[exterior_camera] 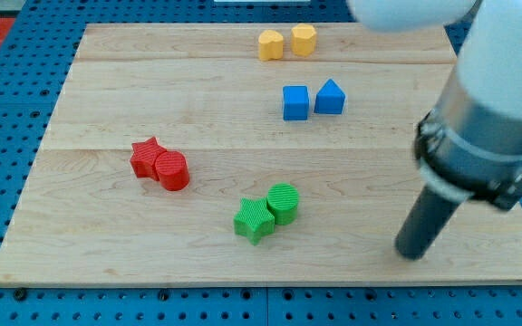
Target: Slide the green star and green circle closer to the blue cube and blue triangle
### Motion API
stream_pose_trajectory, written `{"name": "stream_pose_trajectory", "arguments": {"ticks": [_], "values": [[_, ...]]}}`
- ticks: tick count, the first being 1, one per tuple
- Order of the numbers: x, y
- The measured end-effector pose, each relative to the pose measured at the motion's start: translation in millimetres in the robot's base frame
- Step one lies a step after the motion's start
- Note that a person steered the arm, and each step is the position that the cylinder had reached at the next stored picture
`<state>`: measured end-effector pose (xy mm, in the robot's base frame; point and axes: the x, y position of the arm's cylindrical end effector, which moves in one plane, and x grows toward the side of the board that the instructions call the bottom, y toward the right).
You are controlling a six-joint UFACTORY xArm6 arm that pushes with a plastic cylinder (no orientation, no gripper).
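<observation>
The green star (255,219) lies low in the middle of the wooden board (107,100), touching the green circle (283,203) just up and to its right. The blue cube (295,102) and the blue triangle (330,97) sit side by side higher up, right of centre. My tip (411,253) rests on the board at the lower right, well to the right of the green pair and below the blue pair, touching no block.
A red star (147,156) and a red cylinder (172,170) touch each other at the left of centre. Two yellow blocks (271,44) (304,40) stand near the top edge. The arm's grey body (488,136) fills the right side. Blue pegboard surrounds the board.
</observation>
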<state>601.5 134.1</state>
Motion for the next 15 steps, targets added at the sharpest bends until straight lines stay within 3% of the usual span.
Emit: {"name": "stream_pose_trajectory", "arguments": {"ticks": [1,2,4,6,9,10,11,14,15], "values": [[16,-93],[8,-145],[-27,-192],[-41,-97],[-119,-65],[-92,-43],[-131,-36],[-185,-81],[-155,-94]]}}
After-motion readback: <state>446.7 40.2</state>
